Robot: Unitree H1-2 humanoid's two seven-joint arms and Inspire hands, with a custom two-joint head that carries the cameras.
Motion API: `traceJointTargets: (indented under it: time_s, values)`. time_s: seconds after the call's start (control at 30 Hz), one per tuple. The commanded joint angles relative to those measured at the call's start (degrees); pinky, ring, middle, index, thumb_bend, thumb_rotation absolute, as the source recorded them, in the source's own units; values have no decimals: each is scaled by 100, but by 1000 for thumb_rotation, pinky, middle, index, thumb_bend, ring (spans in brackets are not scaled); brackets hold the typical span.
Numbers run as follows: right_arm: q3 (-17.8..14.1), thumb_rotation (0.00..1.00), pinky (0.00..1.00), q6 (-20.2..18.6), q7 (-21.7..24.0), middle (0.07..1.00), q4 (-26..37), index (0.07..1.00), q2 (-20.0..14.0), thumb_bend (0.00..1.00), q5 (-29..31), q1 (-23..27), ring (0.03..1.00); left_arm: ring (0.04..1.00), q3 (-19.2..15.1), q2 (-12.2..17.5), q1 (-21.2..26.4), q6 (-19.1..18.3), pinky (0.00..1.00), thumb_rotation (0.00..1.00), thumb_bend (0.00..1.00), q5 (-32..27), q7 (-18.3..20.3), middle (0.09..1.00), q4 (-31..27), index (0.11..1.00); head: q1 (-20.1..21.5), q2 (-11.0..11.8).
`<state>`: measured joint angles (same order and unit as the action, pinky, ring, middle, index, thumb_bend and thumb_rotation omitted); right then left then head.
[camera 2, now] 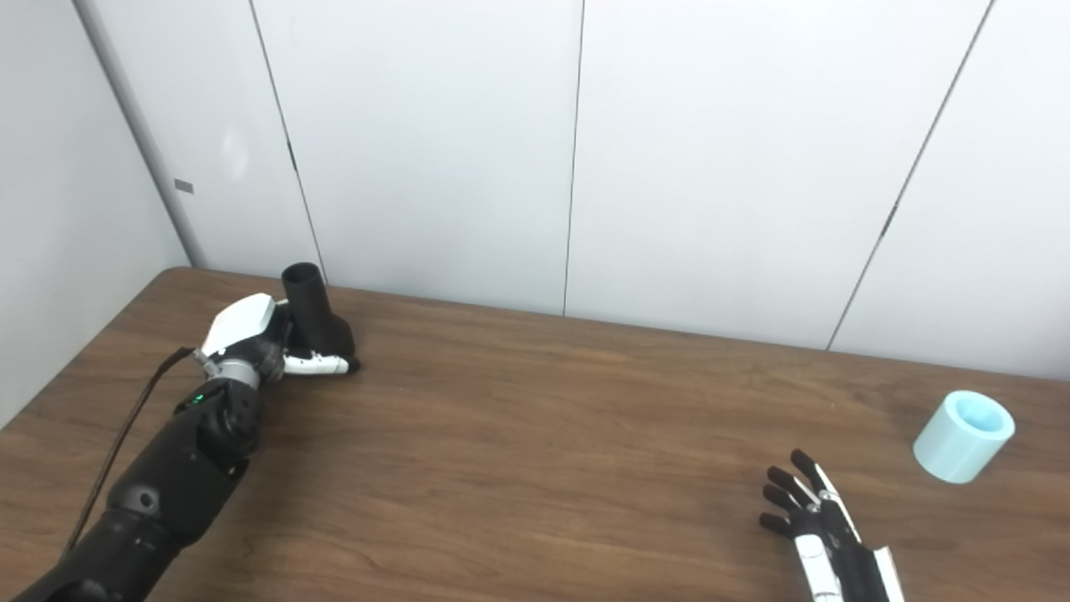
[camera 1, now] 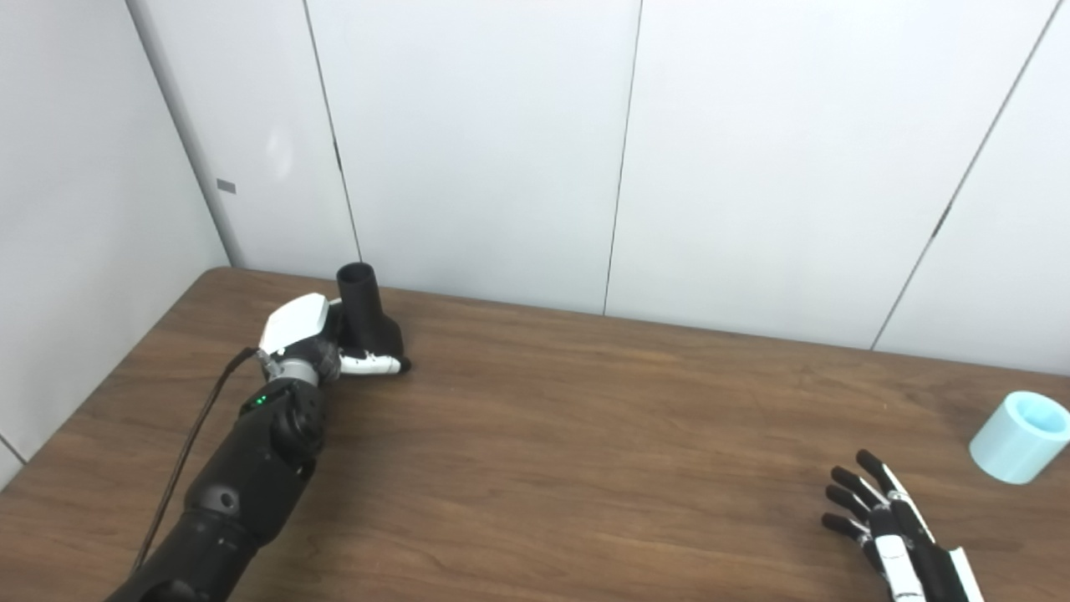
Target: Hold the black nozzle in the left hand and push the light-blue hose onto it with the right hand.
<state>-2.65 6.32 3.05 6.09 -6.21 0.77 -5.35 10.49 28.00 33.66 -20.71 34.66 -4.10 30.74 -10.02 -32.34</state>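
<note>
The left hand [camera 1: 322, 339] has its fingers closing around the black nozzle [camera 1: 365, 313], upright near the surface's [camera 1: 585, 435] far left corner. The right hand [camera 1: 886, 522], fingers spread and empty, rests near the light-blue hose [camera 1: 1020, 436] by the right edge.

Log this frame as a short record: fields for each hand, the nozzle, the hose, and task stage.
left hand: at the table's far left, fingers closing around the black nozzle
black nozzle: base at the tabletop, round opening facing up
right hand: near right, fingers spread, holding nothing
light-blue hose: short tube standing upright on the wooden table, beyond the right hand, apart from it
task stage: nozzle being grasped; hose not yet picked up
</note>
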Motion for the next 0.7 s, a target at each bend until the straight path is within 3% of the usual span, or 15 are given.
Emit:
traceJointTargets:
  time_s: [0.0,0.1,0.2,0.23,0.33,0.43,0.5,0.57,0.67]
  values:
    - [23,857,739,66,4,838,-230,913,41,444,20,-336,825,790,2,6,284,48,726,368,905,-3,-82,770,114,746,-7,-6]
    - [21,861,733,97,1,835,-236,910,28,441,0,-342,820,725,-55,-55,325,200,633,297,891,-79,-242,706,328,701,-16,-11]
    - [24,864,731,76,19,834,-210,913,19,442,17,-352,820,668,-227,-107,278,608,562,154,852,-343,-380,646,396,633,-10,-24]
    - [26,868,736,58,26,835,-189,916,17,448,25,-359,824,577,-265,-125,250,668,485,99,657,-395,-404,599,352,549,-10,-27]
    - [28,871,743,-10,25,830,-121,913,11,429,14,-379,824,476,-323,-189,225,758,406,16,539,-454,-540,500,370,500,-14,-43]
    - [24,864,749,-36,44,828,-73,911,10,411,52,-396,826,348,-286,-212,161,792,275,2,523,-417,-597,417,233,506,-18,-57]
    - [23,867,748,-74,35,829,-32,914,15,406,27,-412,829,262,-256,-215,121,782,196,0,525,-384,-608,461,126,490,-20,-66]
    - [21,879,758,-76,34,829,-24,914,15,403,20,-415,834,317,-239,-214,107,752,236,0,523,-372,-604,432,85,498,-29,-77]
    - [26,886,758,-29,22,821,-37,909,7,399,-26,-414,828,311,-236,-198,114,841,234,0,524,-391,-637,457,195,492,-25,-86]
